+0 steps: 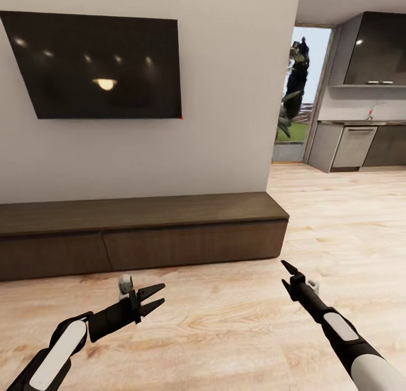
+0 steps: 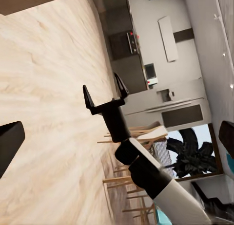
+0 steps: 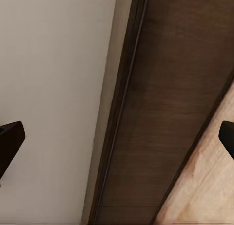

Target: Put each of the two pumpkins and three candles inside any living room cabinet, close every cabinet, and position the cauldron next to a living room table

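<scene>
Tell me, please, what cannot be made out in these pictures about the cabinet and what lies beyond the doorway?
- Cabinet, head view: its left end is cut off by the picture's edge; both drawer fronts sit flush, hiding the insides.
- Cabinet, right wrist view: a slanted strip of its front, ends cut off.
- Kitchen sink fittings, head view: too small to identify.
- Right gripper, head view: seen edge-on, its finger gap is unclear there.

The pale wood floor point(image 1: 225, 323) carries the long dark-brown cabinet point(image 1: 141, 233), drawers shut, standing against the wall.
</scene>
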